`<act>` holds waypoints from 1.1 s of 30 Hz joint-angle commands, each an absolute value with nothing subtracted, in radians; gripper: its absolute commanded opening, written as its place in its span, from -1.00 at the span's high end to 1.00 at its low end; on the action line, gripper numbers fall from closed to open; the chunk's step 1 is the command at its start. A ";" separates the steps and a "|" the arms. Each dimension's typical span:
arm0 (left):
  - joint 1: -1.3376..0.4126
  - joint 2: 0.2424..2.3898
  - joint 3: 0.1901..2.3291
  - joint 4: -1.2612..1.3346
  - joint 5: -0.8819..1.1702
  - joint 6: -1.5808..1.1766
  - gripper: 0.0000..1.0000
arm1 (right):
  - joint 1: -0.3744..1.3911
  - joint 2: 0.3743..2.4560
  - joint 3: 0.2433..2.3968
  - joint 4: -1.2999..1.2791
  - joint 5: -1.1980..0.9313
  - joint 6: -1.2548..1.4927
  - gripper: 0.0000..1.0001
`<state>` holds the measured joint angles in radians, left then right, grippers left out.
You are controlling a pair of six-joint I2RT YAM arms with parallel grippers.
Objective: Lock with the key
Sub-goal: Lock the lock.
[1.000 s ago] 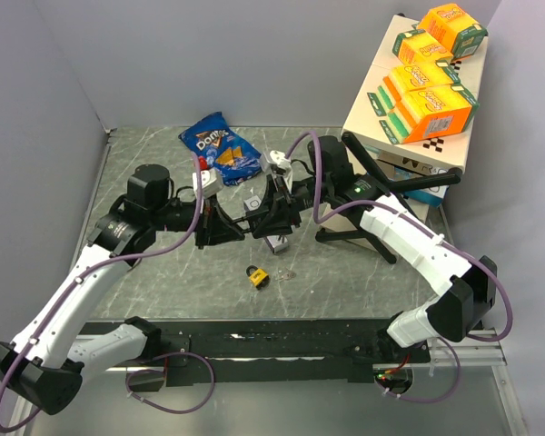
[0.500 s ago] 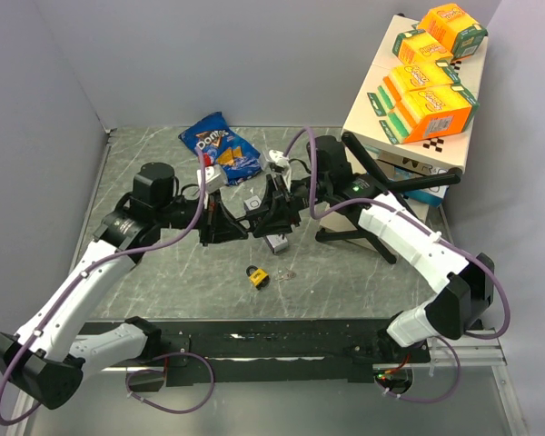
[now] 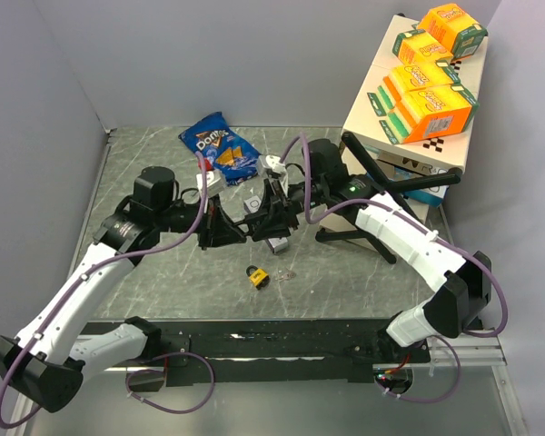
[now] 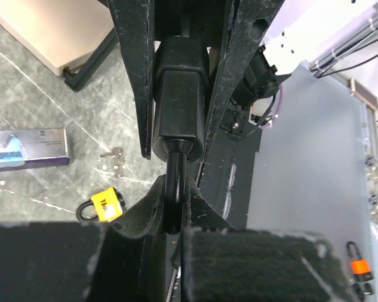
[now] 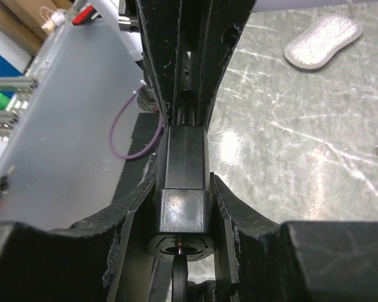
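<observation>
My right gripper (image 5: 183,189) is shut on a black lock body (image 5: 181,189) and holds it above the table's middle. My left gripper (image 4: 173,192) is shut on the thin black head of a key (image 4: 174,195). The key's shaft runs into the end of the lock body (image 4: 179,94). In the right wrist view the key (image 5: 179,277) sits in the round keyhole. In the top view the left gripper (image 3: 239,228) and the right gripper (image 3: 257,222) meet tip to tip.
A yellow padlock (image 3: 257,275) and loose small keys (image 3: 284,272) lie on the table below the grippers. A silver box (image 3: 274,242), a Doritos bag (image 3: 220,145), a black stand (image 3: 363,238) and a white box (image 3: 381,113) with orange cartons are near.
Both grippers have sunk a little. The left arm edged right and the right wrist shifted slightly left. The grips are unchanged.
</observation>
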<state>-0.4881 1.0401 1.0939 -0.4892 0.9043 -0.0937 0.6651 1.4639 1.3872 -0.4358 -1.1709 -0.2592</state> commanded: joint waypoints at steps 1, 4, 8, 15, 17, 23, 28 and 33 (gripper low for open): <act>-0.451 1.003 1.111 -0.322 0.954 -0.051 0.99 | 0.759 1.474 1.408 -0.431 -1.197 -0.411 0.52; -0.396 0.939 1.089 -0.449 0.999 0.038 0.99 | 0.736 1.451 1.410 -0.494 -1.187 -0.471 -0.26; -0.368 0.873 1.085 -0.582 1.000 0.171 0.99 | 0.710 1.428 1.426 -0.555 -1.164 -0.509 -0.68; -0.364 0.838 1.088 -0.787 0.979 0.372 0.99 | 0.649 1.425 1.489 -0.744 -1.154 -0.646 -0.61; -0.364 0.831 1.082 -0.828 0.976 0.432 0.99 | 0.640 1.427 1.511 -0.800 -1.149 -0.675 -0.54; -0.364 0.841 1.074 -0.822 0.997 0.429 0.98 | 0.643 1.411 1.497 -0.749 -1.147 -0.635 -0.29; -0.364 0.864 1.083 -0.827 0.997 0.437 0.98 | 0.679 1.416 1.491 -0.710 -1.127 -0.604 -0.18; -0.364 0.868 1.077 -0.805 0.991 0.420 0.98 | 0.703 1.419 1.476 -0.701 -1.118 -0.598 -0.15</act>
<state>-0.3676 0.8772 1.0584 -0.8845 0.9360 0.4053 0.6838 1.4590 1.4723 -0.7345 -1.1160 -0.6014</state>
